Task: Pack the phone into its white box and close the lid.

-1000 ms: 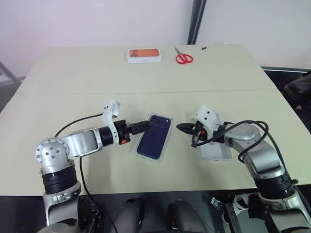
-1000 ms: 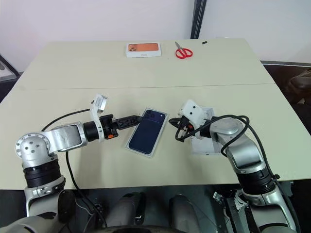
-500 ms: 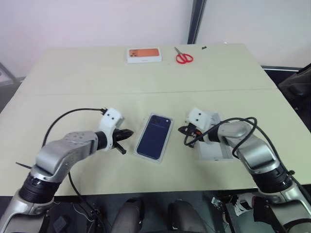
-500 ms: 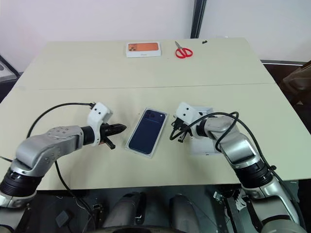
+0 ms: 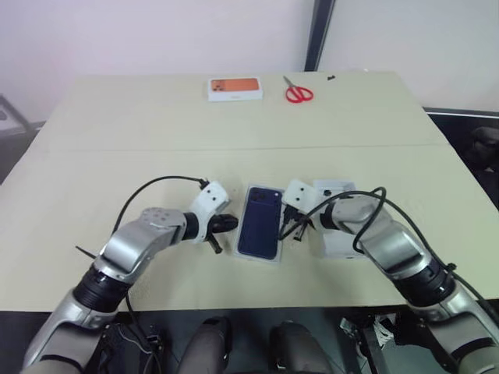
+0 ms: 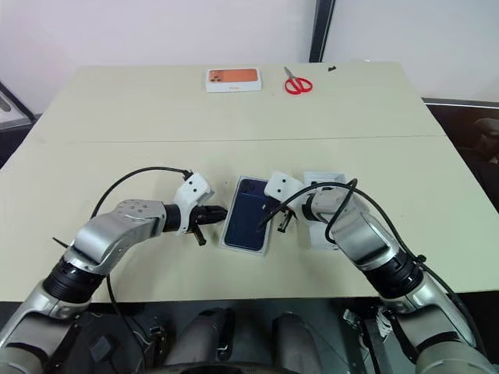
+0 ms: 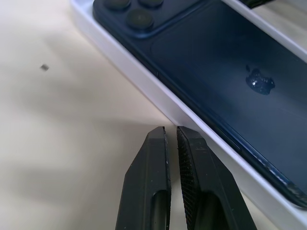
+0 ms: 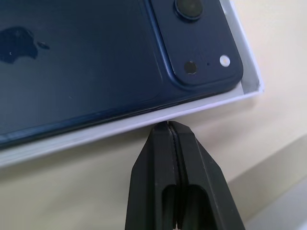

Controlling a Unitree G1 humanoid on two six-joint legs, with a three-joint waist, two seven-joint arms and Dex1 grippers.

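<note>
A small white box with an orange picture point(image 5: 235, 88) and red-handled scissors point(image 5: 297, 93) lie at the far edge of the beige table point(image 5: 117, 171). The slim navy-blue phone point(image 5: 261, 222) lies inside the white cardboard box point(image 7: 144, 81), mid-table. The left gripper point(image 7: 171, 130), fingers almost together, and the right gripper point(image 8: 168, 125), fingers pressed together, flank the box, both empty.

You're looking at what reads as a lab or test room rather than a home: a wide beige table point(image 5: 117, 167) stands against a bare pale wall point(image 5: 156, 35) with a dark vertical strip point(image 5: 316, 35). At the table's far edge lie red scissors point(image 5: 297, 93) and, just beside them, a small orange-printed box point(image 5: 235, 88).
</note>
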